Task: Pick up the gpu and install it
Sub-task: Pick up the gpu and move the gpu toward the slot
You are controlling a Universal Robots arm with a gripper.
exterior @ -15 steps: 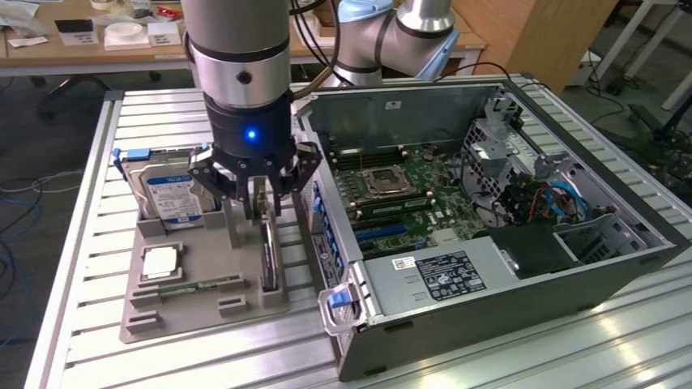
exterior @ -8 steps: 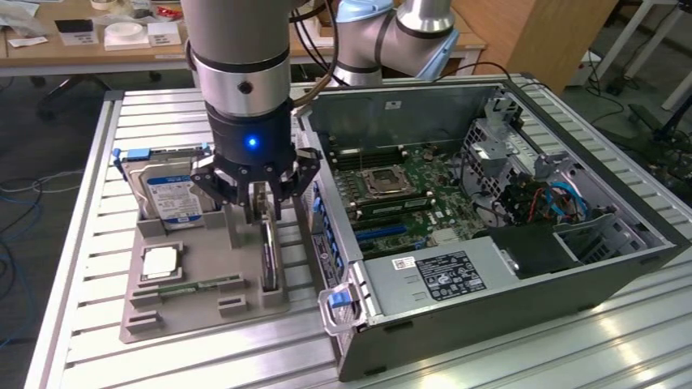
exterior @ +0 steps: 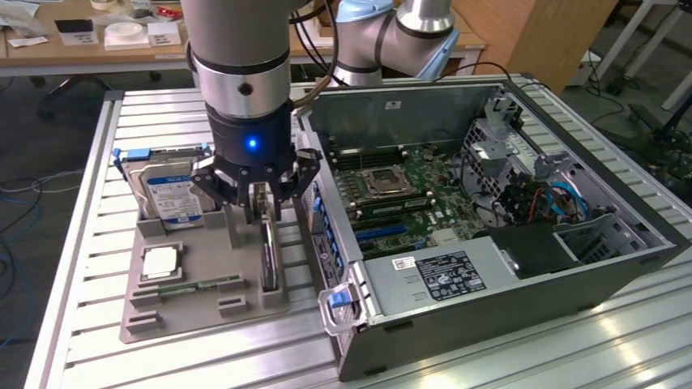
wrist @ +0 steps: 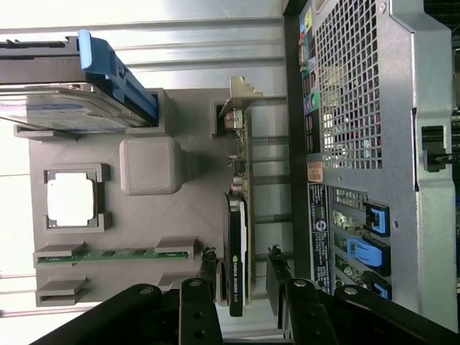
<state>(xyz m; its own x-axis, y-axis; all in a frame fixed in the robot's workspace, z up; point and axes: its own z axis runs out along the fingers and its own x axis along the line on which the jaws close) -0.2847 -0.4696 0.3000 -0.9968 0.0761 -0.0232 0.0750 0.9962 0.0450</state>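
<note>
With gripper [wrist: 242, 267] part open, straddles the gpu [wrist: 240, 169] standing on edge, left of centre in the exterior view. Probably light, stiff, fragile; best pinched across the black cooler [wrist: 233, 237].

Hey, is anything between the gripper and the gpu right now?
Nothing visible. The open gripper hangs directly over the gpu, which stands on edge in the grey holder, with one finger on each side of the card.
</note>
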